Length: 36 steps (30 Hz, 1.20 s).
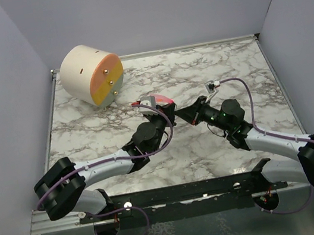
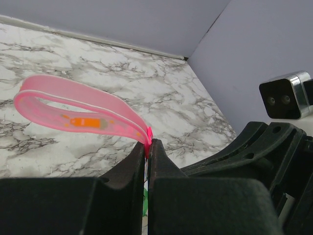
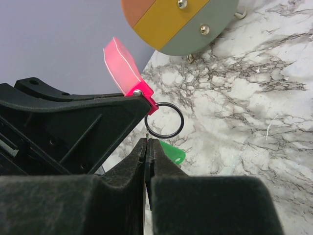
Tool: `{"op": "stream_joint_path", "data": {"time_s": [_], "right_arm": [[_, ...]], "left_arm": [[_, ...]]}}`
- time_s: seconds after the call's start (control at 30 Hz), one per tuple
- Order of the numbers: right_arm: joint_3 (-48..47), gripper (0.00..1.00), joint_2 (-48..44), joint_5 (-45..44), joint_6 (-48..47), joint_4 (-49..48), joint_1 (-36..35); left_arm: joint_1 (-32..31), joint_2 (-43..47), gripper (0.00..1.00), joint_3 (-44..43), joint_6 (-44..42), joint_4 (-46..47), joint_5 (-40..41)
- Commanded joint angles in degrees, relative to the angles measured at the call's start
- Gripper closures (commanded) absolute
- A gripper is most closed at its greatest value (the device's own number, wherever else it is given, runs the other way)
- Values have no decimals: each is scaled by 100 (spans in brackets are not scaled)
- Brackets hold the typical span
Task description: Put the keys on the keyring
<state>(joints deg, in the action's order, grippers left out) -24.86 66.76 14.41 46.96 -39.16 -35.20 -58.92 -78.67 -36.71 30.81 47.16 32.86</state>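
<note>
My left gripper (image 1: 167,111) (image 2: 148,143) is shut on the end clip of a translucent pink strap loop (image 2: 73,111) (image 1: 158,100). A black keyring (image 3: 164,120) hangs from that clip (image 3: 146,99). My right gripper (image 1: 182,117) (image 3: 147,143) is shut, and a thin sliver seen edge-on pokes from its tips and touches the ring's lower left rim; its colour is too small to tell. A small green key (image 3: 173,152) shows just under the ring, beyond my right finger; I cannot tell whether it rests on the table. A green sliver also shows between the left fingers (image 2: 145,196).
A big cream cylinder with an orange, yellow and grey-green face (image 1: 92,75) lies on its side at the back left, and it fills the top of the right wrist view (image 3: 181,22). The marble table (image 1: 227,69) is walled by grey panels on three sides. The two grippers nearly touch mid-table.
</note>
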Motion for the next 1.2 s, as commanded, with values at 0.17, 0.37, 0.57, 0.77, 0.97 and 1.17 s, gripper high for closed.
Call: {"op": "stream_joint_path", "data": {"time_s": [0.17, 0.37, 0.57, 0.77, 0.97, 1.17], "right_arm": [[114, 99, -228, -257, 61, -166, -31], [139, 99, -377, -349, 50, -59, -30], [143, 99, -401, -382, 72, -17, -31], [140, 99, -417, -456, 111, 45, -31], [149, 99, -392, -466, 142, 28, -31], [153, 99, -358, -466, 162, 20, -31]], "left_arm": [[-70, -94, 100, -185, -154, 177, 36], [-76, -144, 100, -225, -218, 170, 14], [-100, -172, 100, -249, -235, 169, -8], [-110, -159, 100, -254, -258, 168, -17], [-120, -170, 100, -266, -254, 169, -34], [-129, -171, 100, -272, -244, 169, -34]]}}
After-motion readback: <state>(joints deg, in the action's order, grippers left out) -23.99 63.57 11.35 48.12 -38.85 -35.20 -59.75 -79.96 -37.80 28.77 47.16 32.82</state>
